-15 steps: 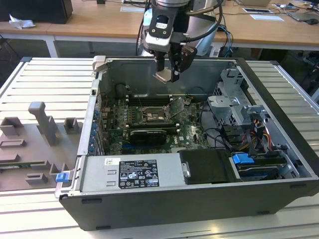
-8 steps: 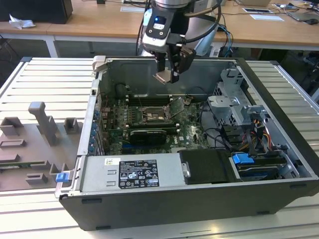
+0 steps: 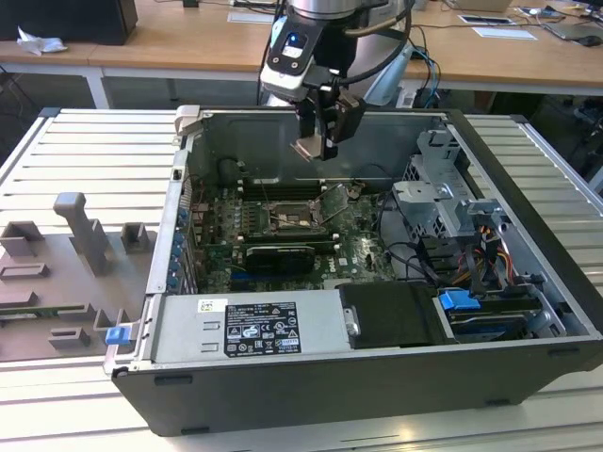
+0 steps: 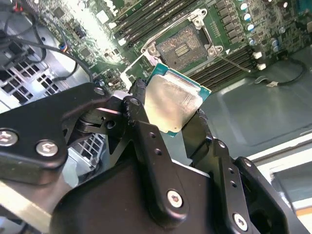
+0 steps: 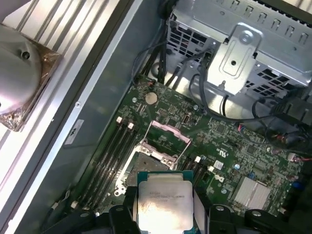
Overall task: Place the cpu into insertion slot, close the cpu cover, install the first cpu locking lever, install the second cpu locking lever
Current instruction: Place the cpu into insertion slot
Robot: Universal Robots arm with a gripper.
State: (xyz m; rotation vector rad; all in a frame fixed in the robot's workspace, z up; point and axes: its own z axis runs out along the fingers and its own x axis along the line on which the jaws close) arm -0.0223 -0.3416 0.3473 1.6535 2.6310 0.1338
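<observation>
The cpu held over the insertion slot.
Fingers pinch its edges, leaving the underside free; the cpu cover stands raised beside the slot to admit it.

In the exterior view, the open dark metal computer case is sitting mid-frame on the pale slatted table. At upper centre the black two-fingered gripper is holding the small silvery square cpu above the square metal-rimmed insertion slot. The thin silvery hinged cpu cover is standing tilted just right of that slot.
</observation>
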